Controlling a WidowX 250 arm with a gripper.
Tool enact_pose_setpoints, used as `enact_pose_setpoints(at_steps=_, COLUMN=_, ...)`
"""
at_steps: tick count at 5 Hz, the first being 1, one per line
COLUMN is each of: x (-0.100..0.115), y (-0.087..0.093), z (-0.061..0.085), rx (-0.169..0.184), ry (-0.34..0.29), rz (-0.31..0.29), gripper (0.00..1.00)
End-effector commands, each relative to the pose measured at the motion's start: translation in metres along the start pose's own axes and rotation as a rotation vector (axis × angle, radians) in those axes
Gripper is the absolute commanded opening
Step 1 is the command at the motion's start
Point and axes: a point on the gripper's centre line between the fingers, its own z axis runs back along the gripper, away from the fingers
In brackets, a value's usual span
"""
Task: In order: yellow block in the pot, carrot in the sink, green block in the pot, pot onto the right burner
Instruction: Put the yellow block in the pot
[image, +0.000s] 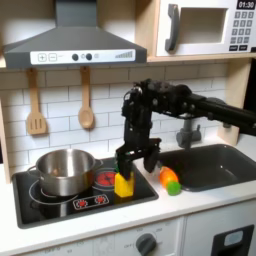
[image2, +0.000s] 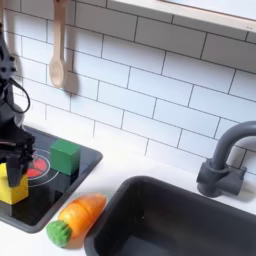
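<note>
The yellow block (image: 123, 184) (image2: 12, 187) stands on the black stove top at the right burner. My gripper (image: 133, 163) (image2: 13, 162) hangs above and to the right of it, open, its left finger by the block's top and the right one off to the right. The green block (image2: 66, 158) sits just behind it on the stove's corner. On the white counter between stove and sink lies the carrot (image: 170, 181) (image2: 76, 217), its green end toward the front. The steel pot (image: 65, 171) rests on the left burner in the first exterior view. The dark sink (image: 213, 166) (image2: 190, 225) holds nothing.
A dark arched faucet (image2: 225, 160) (image: 187, 132) stands behind the sink. Two wooden utensils (image: 86, 100) (image2: 58, 55) hang on the tiled wall. A range hood (image: 75, 45) and a microwave (image: 205, 28) are overhead. A stove knob is on the front panel.
</note>
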Motion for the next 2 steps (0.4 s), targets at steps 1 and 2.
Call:
enact_pose_setpoints(at_steps=1, x=0.0115, y=0.0019, z=-0.0184, rx=-0.001, ry=0.025, rz=0.0, gripper=1.0)
enact_pose_setpoints(at_steps=2, x=0.012, y=-0.0011, z=-0.0273, rx=0.002, ry=0.036, rz=-0.016, gripper=1.0)
